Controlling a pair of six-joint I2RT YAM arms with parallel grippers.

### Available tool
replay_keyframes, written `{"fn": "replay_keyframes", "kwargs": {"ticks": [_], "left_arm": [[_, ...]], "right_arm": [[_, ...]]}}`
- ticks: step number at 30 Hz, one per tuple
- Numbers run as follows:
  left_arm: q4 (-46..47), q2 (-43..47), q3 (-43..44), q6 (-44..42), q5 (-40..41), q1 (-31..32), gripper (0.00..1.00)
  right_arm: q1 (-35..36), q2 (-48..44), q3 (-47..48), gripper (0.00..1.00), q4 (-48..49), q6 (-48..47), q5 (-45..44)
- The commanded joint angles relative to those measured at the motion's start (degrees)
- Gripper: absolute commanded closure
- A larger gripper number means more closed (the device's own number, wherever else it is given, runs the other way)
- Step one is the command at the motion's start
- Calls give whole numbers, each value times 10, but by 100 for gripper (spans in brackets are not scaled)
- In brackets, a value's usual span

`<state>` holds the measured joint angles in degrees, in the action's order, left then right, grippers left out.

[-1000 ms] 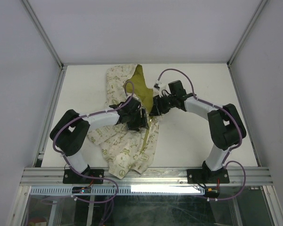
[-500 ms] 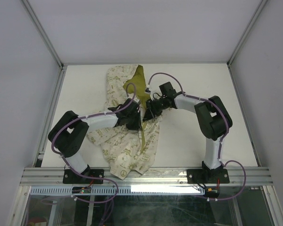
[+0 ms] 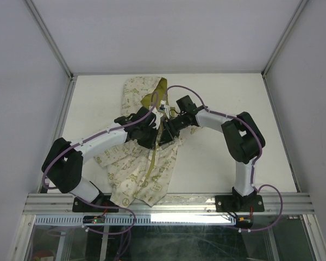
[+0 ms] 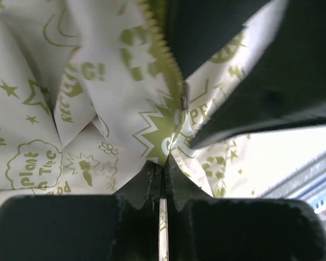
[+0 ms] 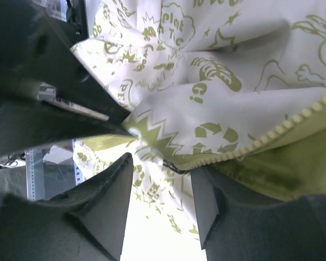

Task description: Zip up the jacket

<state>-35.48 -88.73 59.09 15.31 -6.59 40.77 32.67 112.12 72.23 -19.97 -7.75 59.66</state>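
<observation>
Top view: shows the jacket (image 3: 135, 169) lying crumpled on the left half of the white surface (image 3: 223, 98), hem toward the arm bases, with a strip of olive lining (image 3: 161, 87) turned out at the far end. Places the left hand (image 3: 154, 137) and the right hand (image 3: 164, 132) tip to tip over the garment's front opening, about midway along it.

Left wrist: catches the left hand clamped tight, fingers (image 4: 146, 182) meeting on a pinch of printed cloth just below the lower end of the olive zipper teeth (image 4: 162, 46). Puts a dark block of the right hand close at upper right, over the fabric.

Right wrist: gives the right hand with fingers parted, pale surface bright through the gap, the toothed edge and a fold of printed cloth just past the tips. Cannot tell whether touching. Sets the dark left hand at upper left, against that same fold.
</observation>
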Motion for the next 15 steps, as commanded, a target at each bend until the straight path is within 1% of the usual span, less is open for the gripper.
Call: {"fn": "replay_keyframes", "kwargs": {"ticks": [1,2,6,8,10,12,14,15], "left_arm": [[-35,52,55,-108,-50,8,100],[-40,57,58,-114,-53,7,100],[-56,64,66,-146,-82,7,100],[-66,64,68,-153,-66,6,100],[-79,87,69,-156,-46,5,100],[-89,95,71,-154,-42,1,100],[-94,106,70,-145,-39,-4,100],[-96,112,70,-138,-32,-6,100]], "right_arm": [[24,-8,31,54,33,9,32],[27,-8,35,56,35,11,39],[37,-19,32,58,69,25,59],[36,-23,34,66,67,15,74],[33,-28,36,73,52,-1,89],[24,-36,31,85,55,-1,97],[8,-47,15,98,81,24,102],[1,-56,5,100,103,41,102]]}}
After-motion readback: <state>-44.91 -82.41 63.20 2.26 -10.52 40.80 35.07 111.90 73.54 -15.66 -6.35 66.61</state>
